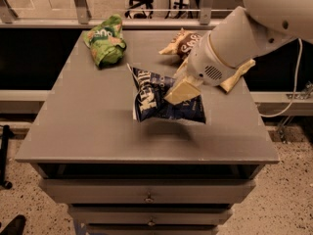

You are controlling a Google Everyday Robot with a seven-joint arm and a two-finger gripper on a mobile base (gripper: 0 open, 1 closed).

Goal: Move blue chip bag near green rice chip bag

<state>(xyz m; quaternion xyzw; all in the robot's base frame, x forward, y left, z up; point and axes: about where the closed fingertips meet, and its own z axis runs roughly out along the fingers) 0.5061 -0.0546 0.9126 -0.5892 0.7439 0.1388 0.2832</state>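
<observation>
One move left: gripper (179, 92) pinching blue chip bag (150, 101) clear of the table (88, 121), front-right of green rice chip bag (105, 45), well apart, so carry goes back-left.

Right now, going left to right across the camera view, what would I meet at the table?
Green rice chip bag → blue chip bag → hand, gripping that bag's middle. The brown bag behind overlaps, so it's skipped.
</observation>
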